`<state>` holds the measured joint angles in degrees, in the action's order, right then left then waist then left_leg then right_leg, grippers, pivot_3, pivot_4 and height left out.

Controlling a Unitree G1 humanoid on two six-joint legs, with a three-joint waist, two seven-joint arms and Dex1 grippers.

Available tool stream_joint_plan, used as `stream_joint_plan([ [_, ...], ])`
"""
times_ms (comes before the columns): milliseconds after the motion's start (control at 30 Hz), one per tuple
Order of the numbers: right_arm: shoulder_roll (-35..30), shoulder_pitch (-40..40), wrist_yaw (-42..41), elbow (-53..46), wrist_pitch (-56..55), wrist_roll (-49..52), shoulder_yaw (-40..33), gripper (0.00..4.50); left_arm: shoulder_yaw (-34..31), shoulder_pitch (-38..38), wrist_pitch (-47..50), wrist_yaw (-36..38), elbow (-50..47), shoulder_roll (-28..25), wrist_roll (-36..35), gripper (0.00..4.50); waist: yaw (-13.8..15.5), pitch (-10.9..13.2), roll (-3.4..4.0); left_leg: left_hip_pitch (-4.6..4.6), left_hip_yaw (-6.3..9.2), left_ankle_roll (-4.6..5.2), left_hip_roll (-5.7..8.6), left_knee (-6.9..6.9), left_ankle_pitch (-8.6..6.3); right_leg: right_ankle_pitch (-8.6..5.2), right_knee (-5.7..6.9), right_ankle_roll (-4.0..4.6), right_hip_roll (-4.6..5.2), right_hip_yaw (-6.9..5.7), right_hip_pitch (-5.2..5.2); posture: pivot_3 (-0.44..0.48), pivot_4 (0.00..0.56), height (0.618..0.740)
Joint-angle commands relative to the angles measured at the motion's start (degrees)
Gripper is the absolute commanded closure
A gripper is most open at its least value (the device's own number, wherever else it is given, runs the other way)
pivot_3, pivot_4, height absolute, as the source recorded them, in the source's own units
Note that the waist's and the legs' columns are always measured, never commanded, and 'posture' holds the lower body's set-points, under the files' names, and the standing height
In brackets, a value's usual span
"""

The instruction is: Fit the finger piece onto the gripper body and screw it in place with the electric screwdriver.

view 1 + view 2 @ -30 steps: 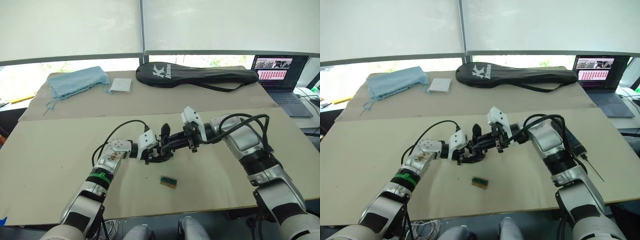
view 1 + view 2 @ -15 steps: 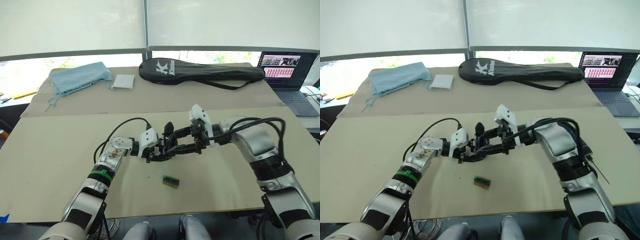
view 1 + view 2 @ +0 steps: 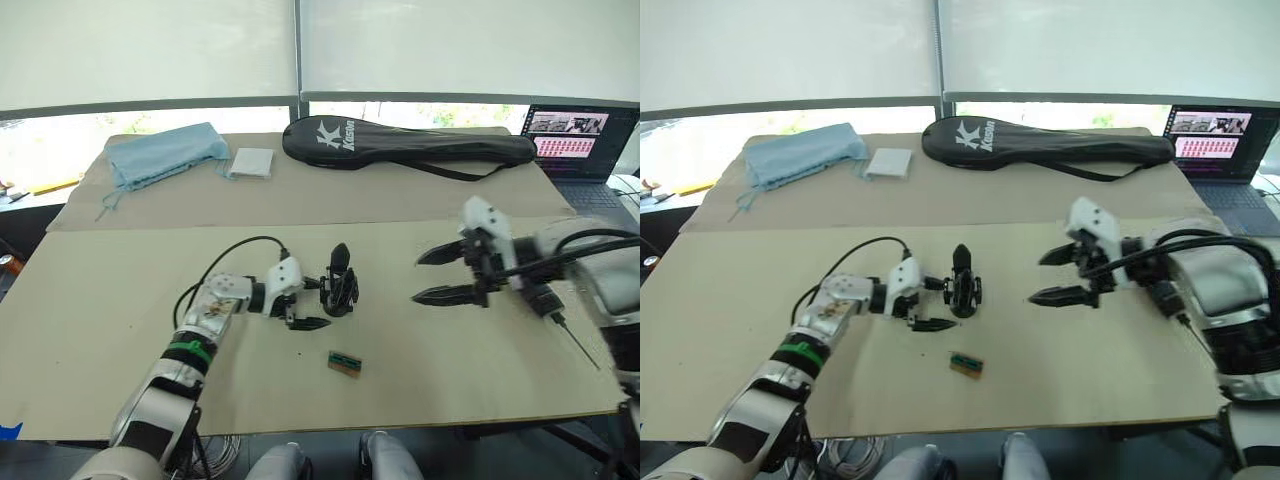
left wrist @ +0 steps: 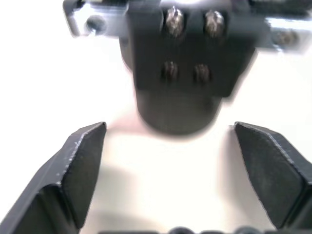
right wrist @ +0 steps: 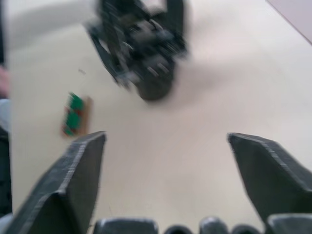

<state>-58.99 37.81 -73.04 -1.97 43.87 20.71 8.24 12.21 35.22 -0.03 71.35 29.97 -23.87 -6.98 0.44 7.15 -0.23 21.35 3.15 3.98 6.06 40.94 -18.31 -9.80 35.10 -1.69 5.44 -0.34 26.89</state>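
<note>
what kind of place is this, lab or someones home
Most likely a lab or office workspace, not a home. A large work table covered in plain sheeting stands beneath wide windows with white roller blinds, and an open laptop sits at the far corner. A small gripper body stands on the table.

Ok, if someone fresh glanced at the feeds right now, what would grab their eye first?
Probably the gripper body, standing on the table mid-scene with its black finger pointing up, just in front of the left gripper, whose jaws are open. Next, the right gripper, jaws wide open, hanging off to the right. Also the long black racket bag lying across the far table.
</note>
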Motion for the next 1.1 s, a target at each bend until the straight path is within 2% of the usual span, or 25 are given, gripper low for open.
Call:
stream_joint_plan([
  [33,-4.7,2.1,5.9,7.5,4.7,-6.2,-1.1,0.03,-4.4,-3.2,12.7,2.8,-18.1,-5.7,-8.3,0.00,0.1,0.0,0.01,0.01,0.00,0.01,-0.01,0.00,0.00,0.00,0.01,0.00,0.01,0.11,0.01,0.000,0.150,0.736],
  [167,-7.5,3.1,13.2,20.9,2.2,-14.4,0.0,0.03,-9.8,-5.1,29.4,2.9,-37.8,-13.6,-19.8,0.00,0.3,0.1,0.06,0.05,-0.02,0.01,0.00,-0.01,-0.01,0.00,-0.03,0.00,0.02,0.19,0.03,0.000,0.150,0.736],
  [300,-6.3,6.2,15.8,32.4,-1.1,-19.4,1.7,0.03,-14.4,-2.9,41.9,2.2,-49.2,-20.1,-31.0,0.00,0.2,0.2,0.10,0.04,-0.04,0.01,0.03,-0.05,0.00,0.00,-0.05,0.00,0.05,0.19,0.01,0.000,0.150,0.736],
  [400,-3.7,9.4,15.9,39.8,-3.8,-22.1,3.4,0.03,-17.0,0.5,47.3,1.0,-53.3,-23.0,-37.2,0.00,-0.1,0.2,0.13,0.00,-0.09,-0.01,0.02,-0.05,0.01,0.00,-0.04,0.00,0.00,0.19,0.00,0.000,0.150,0.736],
  [533,0.1,13.4,12.4,46.8,-2.9,-24.1,6.0,0.03,-19.4,6.6,51.9,-2.5,-54.1,-23.6,-43.5,0.00,-1.0,0.2,0.09,-0.18,-0.09,-0.07,-0.02,-0.08,0.04,0.00,-0.04,0.01,-0.07,0.21,-0.18,0.000,0.150,0.736],
  [700,3.0,17.3,11.3,53.4,-3.7,-26.0,7.1,0.03,-19.0,8.3,52.0,-4.8,-54.0,-23.7,-44.8,0.00,-1.1,0.2,0.14,-0.35,-0.08,-0.07,0.01,-0.13,0.04,0.00,-0.09,0.01,-0.07,0.21,-0.35,0.000,0.150,0.736],
  [833,5.0,20.6,9.3,58.1,-1.6,-27.5,7.7,1.20,-17.4,8.0,50.1,-5.0,-54.2,-23.9,-43.2,0.00,-1.1,0.2,0.14,-0.32,-0.08,-0.07,0.03,-0.12,0.04,0.00,-0.10,0.01,-0.07,0.20,-0.33,0.000,0.150,0.736],
  [967,4.0,22.7,1.2,56.3,-1.8,-28.3,9.7,2.56,-15.3,7.4,47.5,-3.5,-53.9,-24.8,-40.7,0.00,-1.2,0.3,0.23,-0.31,-0.07,-0.08,0.03,-0.12,0.05,0.00,-0.10,0.01,-0.07,0.20,-0.31,0.000,0.150,0.736],
  [1000,3.0,22.4,-3.0,53.7,-2.5,-28.1,10.5,2.70,-14.6,6.9,46.5,-2.7,-53.9,-25.2,-39.7,0.00,-1.2,0.3,0.28,-0.31,-0.07,-0.08,0.02,-0.12,0.05,0.00,-0.09,0.01,-0.08,0.19,-0.30,0.000,0.150,0.736],
  [1100,-1.1,18.3,-13.5,42.8,-6.1,-27.5,12.4,2.70,-12.9,5.7,43.7,-0.6,-54.0,-26.2,-37.4,0.00,-1.2,0.5,0.64,-0.24,-0.08,-0.08,0.03,-0.11,0.05,0.00,-0.08,0.01,-0.07,0.20,-0.23,0.000,0.150,0.736],
])
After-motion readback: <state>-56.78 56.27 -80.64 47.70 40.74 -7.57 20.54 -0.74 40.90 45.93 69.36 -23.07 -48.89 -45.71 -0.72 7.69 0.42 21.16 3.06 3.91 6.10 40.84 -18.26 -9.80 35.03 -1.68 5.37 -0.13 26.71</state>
